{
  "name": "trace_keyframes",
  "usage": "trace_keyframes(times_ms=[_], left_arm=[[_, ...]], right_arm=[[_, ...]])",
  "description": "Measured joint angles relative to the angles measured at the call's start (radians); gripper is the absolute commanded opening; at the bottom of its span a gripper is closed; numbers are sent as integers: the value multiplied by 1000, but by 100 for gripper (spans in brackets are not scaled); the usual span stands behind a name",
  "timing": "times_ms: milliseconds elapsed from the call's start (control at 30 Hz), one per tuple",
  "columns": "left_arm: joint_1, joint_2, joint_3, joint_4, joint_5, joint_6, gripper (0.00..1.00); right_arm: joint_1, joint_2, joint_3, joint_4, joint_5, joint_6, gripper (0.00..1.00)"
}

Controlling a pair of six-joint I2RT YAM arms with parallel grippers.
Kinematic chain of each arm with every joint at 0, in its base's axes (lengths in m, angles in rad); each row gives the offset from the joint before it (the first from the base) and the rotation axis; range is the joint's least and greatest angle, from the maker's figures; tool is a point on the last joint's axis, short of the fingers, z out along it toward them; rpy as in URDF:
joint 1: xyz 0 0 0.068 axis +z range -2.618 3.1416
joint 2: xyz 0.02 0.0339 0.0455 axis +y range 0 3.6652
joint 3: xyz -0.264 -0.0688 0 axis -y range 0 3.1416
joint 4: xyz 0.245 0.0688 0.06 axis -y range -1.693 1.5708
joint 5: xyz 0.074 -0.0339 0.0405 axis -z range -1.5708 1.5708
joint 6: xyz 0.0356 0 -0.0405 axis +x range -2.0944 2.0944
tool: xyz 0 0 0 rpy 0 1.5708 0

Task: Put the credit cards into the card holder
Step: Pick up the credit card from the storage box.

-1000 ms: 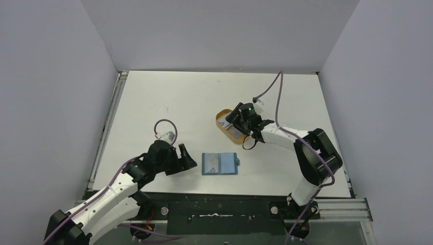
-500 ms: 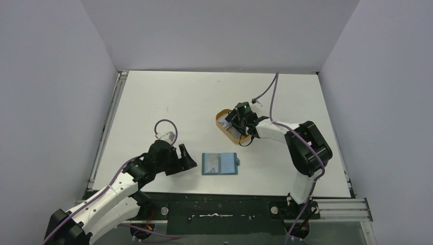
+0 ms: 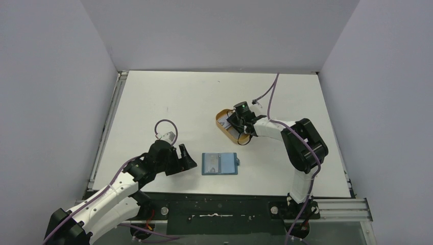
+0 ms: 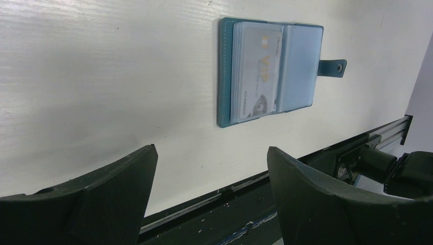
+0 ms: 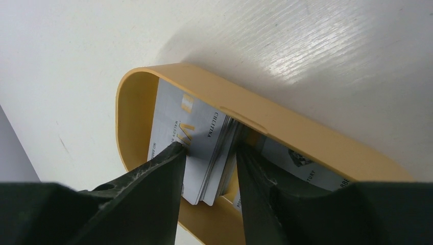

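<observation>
Near edge of bench (image 3: pixel 168 102), left of centre: left gripper (image 4: pixel 212 155) spread wide, empty. Card holder (image 4: pixel 301 71) beside it, open flat, one card in pocket. Farther back, right of centre: right gripper (image 5: pixel 209 153) straddles credit cards (image 5: pixel 173 120) in orange tray (image 5: pixel 286 132); whether it pinches them, cannot tell

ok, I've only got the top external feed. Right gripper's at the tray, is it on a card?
Observer: Right wrist view: the right gripper has a finger on either side of a stack of credit cards inside the tray. Can't tell if it's clamped.
Operator: Anything in the wallet?
Observer: Left wrist view: the card holder lies open with one VIP-printed card in the clear pocket away from the snap tab. The other pocket looks empty.
Operator: Left gripper?
Observer: The left gripper is open, nothing between its fingers, short of the holder.
</observation>
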Motion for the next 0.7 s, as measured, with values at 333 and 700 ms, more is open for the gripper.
trace_keyframes(times_ms=[333, 700], left_arm=[[0, 0, 0, 0, -2, 0, 77], [0, 0, 0, 0, -2, 0, 77]], right_arm=[[0, -22, -58, 66, -3, 23, 29], [0, -56, -102, 92, -4, 24, 14]])
